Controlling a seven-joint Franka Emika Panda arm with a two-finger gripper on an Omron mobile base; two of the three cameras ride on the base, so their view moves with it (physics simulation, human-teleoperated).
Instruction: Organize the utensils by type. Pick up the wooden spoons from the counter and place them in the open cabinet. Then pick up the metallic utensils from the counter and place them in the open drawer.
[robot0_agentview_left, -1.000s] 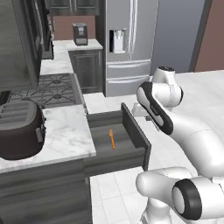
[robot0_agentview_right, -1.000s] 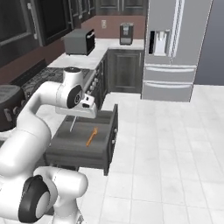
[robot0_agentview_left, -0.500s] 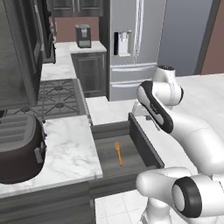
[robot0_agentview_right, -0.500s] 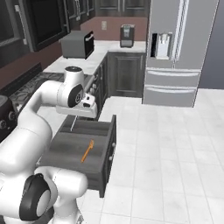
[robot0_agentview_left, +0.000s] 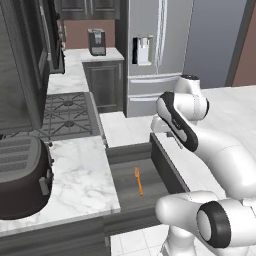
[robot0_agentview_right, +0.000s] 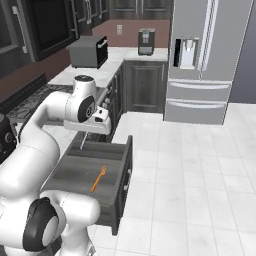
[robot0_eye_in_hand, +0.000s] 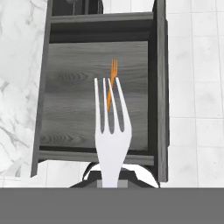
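My gripper is shut on the handle of a silver-white fork, one of the metallic utensils. Its tines point away from the hand, above the open drawer. On the drawer's grey floor lies the orange-handled fork, just beyond the held tines. From the base views the hand hangs over the drawer's near side, with the orange fork ahead of it. The white marble counter runs to the left of the drawer. The wooden spoons are out of view.
A dark toaster stands on the counter near the front left. Behind it is a gas stove. A coffee machine, a microwave and a steel fridge stand further back. White tiled floor lies right of the drawer.
The base has driven, so both base views have shifted and the drawer now sits nearer and lower. The gripper has stayed shut on the fork above the drawer.
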